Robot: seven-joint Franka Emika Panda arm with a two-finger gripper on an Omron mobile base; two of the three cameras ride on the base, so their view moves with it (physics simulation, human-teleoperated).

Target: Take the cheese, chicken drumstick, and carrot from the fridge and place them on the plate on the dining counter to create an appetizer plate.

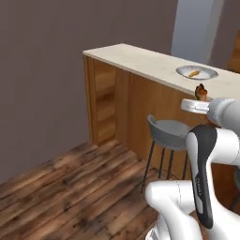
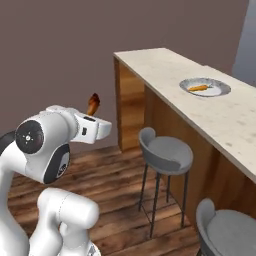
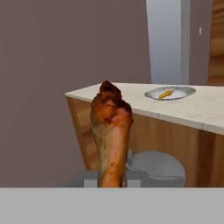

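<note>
Resting on the plate (image 2: 217, 90) — carrot (image 2: 198, 88); gripper (image 3: 111, 177) clamps drumstick (image 3: 110, 131).

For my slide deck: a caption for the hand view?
Gripper holds the chicken drumstick upright, facing the dining counter where the plate carries the carrot.

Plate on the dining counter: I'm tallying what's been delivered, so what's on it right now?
The plate holds one slim orange carrot. No cheese shows on it. The chicken drumstick is off it, gripped in the gripper.

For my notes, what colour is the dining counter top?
Speckled beige dining counter top, best in the right base view.
</note>
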